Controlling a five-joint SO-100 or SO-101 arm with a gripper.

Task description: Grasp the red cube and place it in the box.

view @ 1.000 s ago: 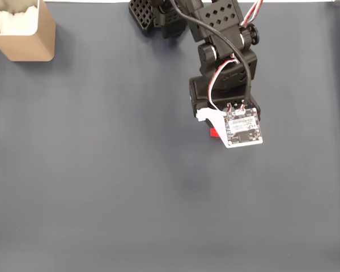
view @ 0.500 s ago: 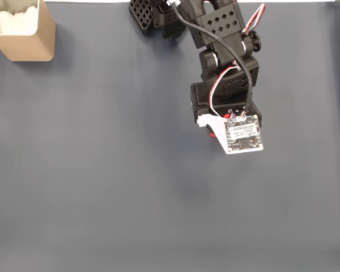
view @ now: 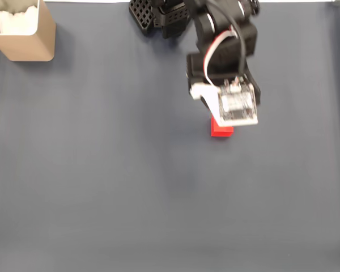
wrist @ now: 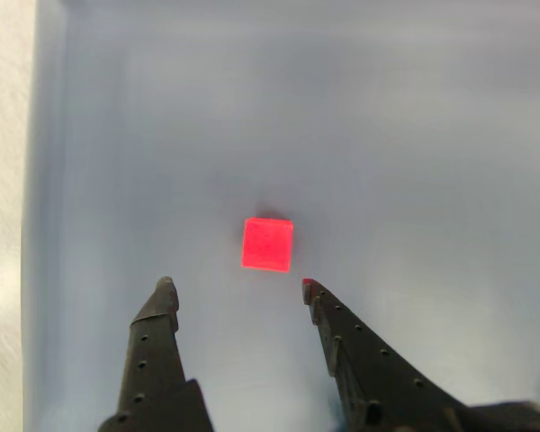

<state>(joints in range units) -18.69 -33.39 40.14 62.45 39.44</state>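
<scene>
Spreading wide, the hand point(wrist: 237, 286) hangs at the wrist view's lower centre, the red cube point(wrist: 268, 244) just beyond its fingertips (untouched); the box point(view: 22, 31) sits upper left of the fixed view.

In the fixed view the box point(view: 24, 33) sits far left of the cube point(view: 221, 129); wrist view: cube point(wrist: 268, 244) ahead of the pincer point(wrist: 238, 287).

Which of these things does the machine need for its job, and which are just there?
For the job:
- cube, red, lying loose on the mat ahead of the tool
- box, tan, at the top left corner in the fixed view
- tool, open, empty

Just there:
- mat, dark grey, under everything
- white stuff inside the box
</scene>
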